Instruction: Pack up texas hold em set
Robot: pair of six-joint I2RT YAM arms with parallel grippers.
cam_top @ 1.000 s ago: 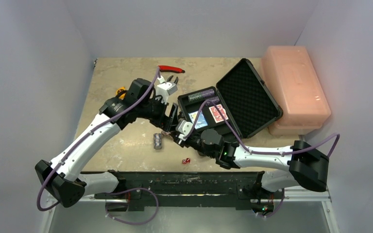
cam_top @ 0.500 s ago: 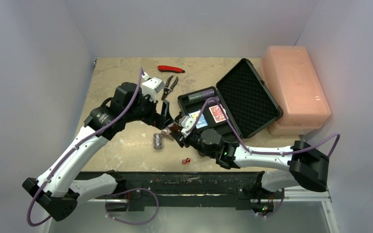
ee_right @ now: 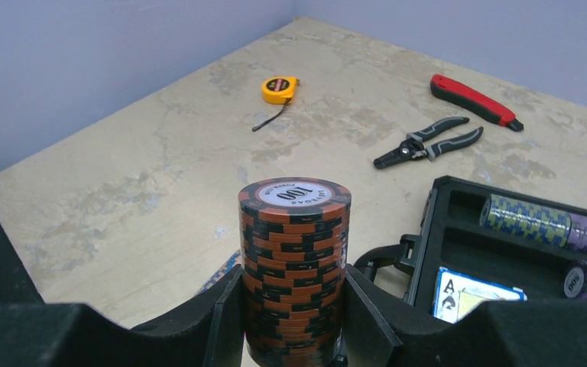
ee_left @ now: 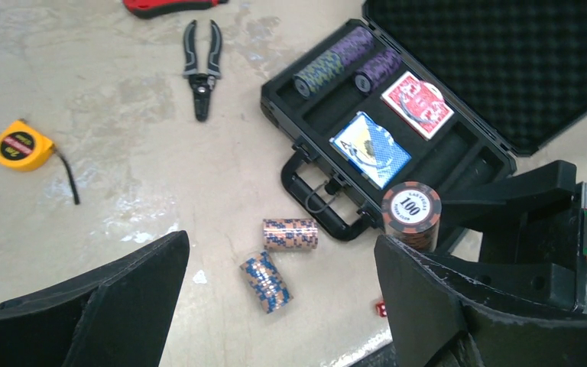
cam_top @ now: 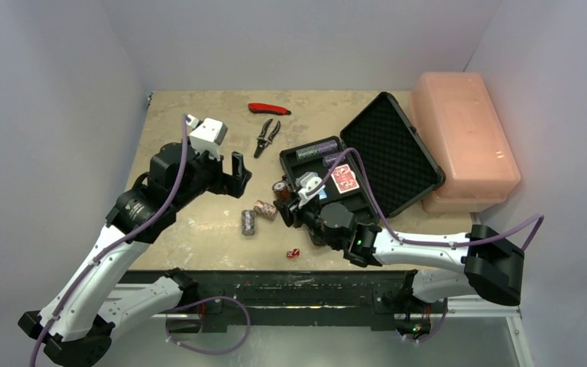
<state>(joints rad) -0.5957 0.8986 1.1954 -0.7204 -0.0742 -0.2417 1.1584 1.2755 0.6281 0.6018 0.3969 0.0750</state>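
Observation:
The black briefcase (cam_top: 291, 158) lies open with its foam lid (cam_top: 386, 153) tipped back. Its tray (ee_left: 275, 115) holds three chip stacks (ee_left: 335, 63), a blue deck (ee_left: 371, 149) and a red deck (ee_left: 416, 105). My right gripper (ee_right: 294, 306) is shut on an upright orange-and-black chip stack (ee_right: 294, 229) by the case's handle corner (cam_top: 280, 189). Two more chip stacks lie on the table (ee_left: 290, 234) (ee_left: 266, 282), with a tiny red die (cam_top: 293, 253) nearby. High above them my left gripper (ee_left: 281, 248) hangs open and holds nothing.
Pliers (cam_top: 266, 135) and a red-handled tool (cam_top: 269, 108) lie at the back of the table. A yellow tape measure (ee_left: 21, 145) sits to the left. The large pink box (cam_top: 466, 138) stands behind the case at the right.
My left gripper opened and drew back to the left, away from the right gripper. The orange-and-black stack stays in the right gripper. A second lying stack has come into view.

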